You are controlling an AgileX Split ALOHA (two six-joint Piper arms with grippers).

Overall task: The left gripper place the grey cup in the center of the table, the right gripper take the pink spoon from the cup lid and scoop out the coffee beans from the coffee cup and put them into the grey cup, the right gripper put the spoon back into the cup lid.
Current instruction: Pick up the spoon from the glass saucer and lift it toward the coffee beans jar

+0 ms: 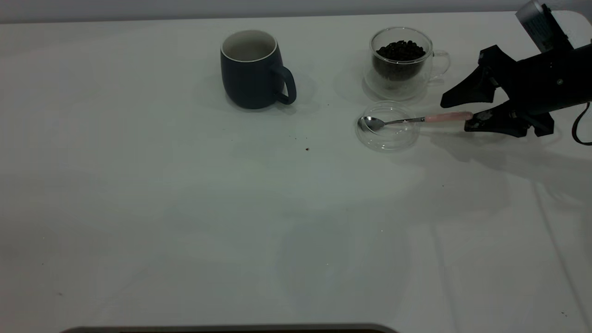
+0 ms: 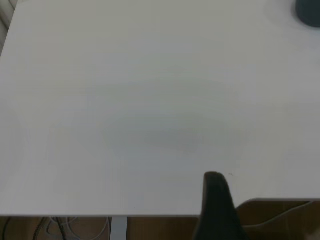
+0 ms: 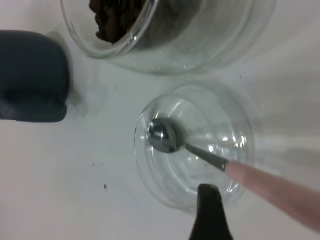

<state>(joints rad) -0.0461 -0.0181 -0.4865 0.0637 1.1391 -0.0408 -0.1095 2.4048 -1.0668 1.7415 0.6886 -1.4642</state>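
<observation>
left gripper (image 2: 216, 200): not in the exterior view; the left wrist view shows only one dark finger over the table's near edge. Can't tell if the jaws are apart or together.
table (image 1: 185, 208): white, a few dark specks, one crumb to the left of the lid.
grey cup (image 1: 252, 69): upright, far centre of the table, handle turned toward the glass cup. White inside; can't tell whether any beans are in it. Well apart from the other items.
cup lid (image 1: 387, 136): clear glass disc, flat on the table, just in front of the coffee cup.
pink spoon (image 1: 416, 120): metal bowl resting inside the lid, handle running out over the rim toward the right arm.
coffee cup (image 1: 401, 62): clear double-walled glass, upright, far right of the table, handle pointing right.
coffee beans (image 1: 400, 51): dark heap inside the coffee cup.
right gripper (image 1: 455, 107): low over the table at the right edge, jaws apart, straddling the tip of the pink handle. Lower finger looks touching or just beside the handle end; upper finger clear of it. Not clamped.
</observation>
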